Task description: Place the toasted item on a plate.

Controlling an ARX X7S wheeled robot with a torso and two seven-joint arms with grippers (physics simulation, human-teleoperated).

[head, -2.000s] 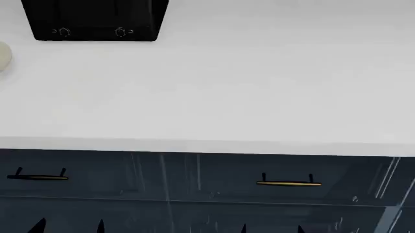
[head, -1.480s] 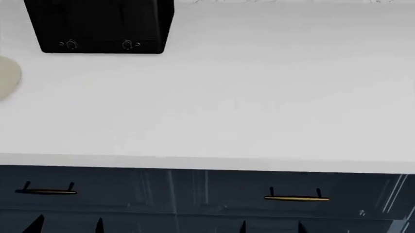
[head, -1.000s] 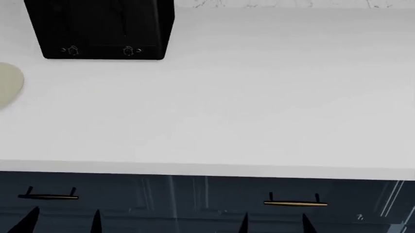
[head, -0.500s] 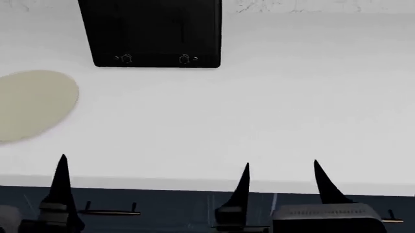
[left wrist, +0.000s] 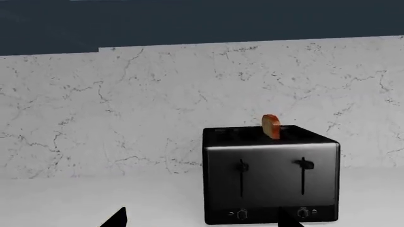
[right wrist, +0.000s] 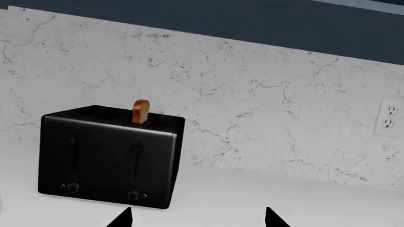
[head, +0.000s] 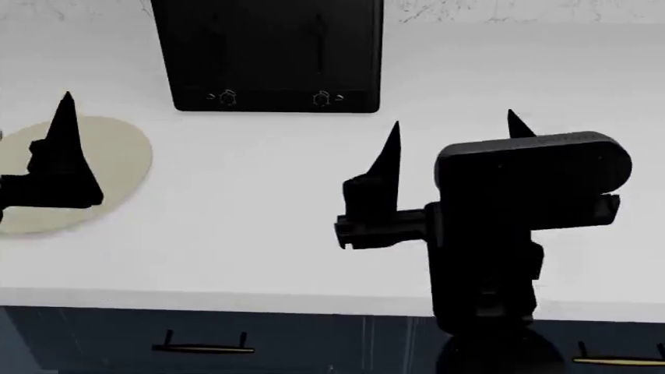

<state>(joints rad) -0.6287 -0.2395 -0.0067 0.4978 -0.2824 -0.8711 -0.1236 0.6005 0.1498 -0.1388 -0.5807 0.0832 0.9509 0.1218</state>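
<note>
The toasted item (left wrist: 271, 126) is a small orange-brown slice standing up out of a slot of the black toaster (left wrist: 271, 179). It also shows in the right wrist view (right wrist: 141, 111); in the head view it is hidden. The plate (head: 123, 156) is a plain cream disc on the white counter, left of the toaster (head: 276, 54). My left gripper (left wrist: 202, 222) is open and empty, with one finger (head: 65, 148) over the plate. My right gripper (head: 452, 118) is open and empty above the counter, right of the toaster's front, and also shows in the right wrist view (right wrist: 197, 220).
A white marble backsplash (left wrist: 126, 109) rises behind the toaster, with dark cabinets above it. A wall outlet (right wrist: 389, 118) sits to the right. Dark blue drawers with brass handles (head: 202, 348) run below the counter's front edge (head: 260, 300).
Both arms have risen from the bottom of the head view to over the counter. The left gripper now overlaps the plate. The toaster and plate have shifted slightly right in view.
</note>
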